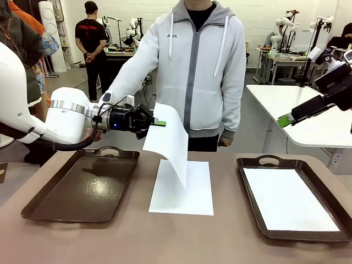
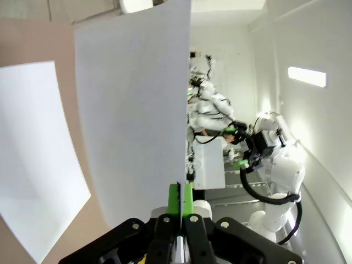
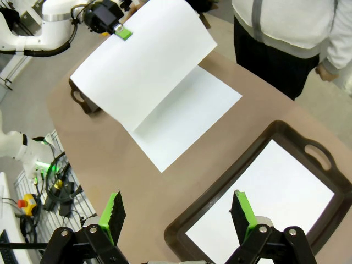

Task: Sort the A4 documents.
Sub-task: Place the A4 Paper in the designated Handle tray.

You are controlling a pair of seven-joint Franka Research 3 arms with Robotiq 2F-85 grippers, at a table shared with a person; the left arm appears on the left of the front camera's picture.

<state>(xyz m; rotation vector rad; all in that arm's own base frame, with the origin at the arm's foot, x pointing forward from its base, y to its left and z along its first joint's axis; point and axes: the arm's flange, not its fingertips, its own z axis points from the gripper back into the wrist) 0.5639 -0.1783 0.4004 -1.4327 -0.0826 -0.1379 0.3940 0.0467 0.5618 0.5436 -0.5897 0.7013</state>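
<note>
a: nearest is the brown table [image 1: 137,236], then two dark trays. the left tray [image 1: 88,184] is bare and the right tray [image 1: 250,203] holds the first sheet [image 1: 289,198]. why?

b: sorting, i'd guess. the second sheet [image 1: 184,192] lies flat between them. the left gripper [image 1: 157,124] pinches the third sheet [image 1: 168,137] by its edge, so it hangs clear. the right gripper [image 1: 286,118] hovers wide, empty.

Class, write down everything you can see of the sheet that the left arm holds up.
The lifted sheet is plain white, blank, thin rectangular paper. The left gripper's shut jaws pinch one edge. It hangs curved in the air above another sheet lying flat on the table. Whether its low corner touches that sheet is unclear.
</note>
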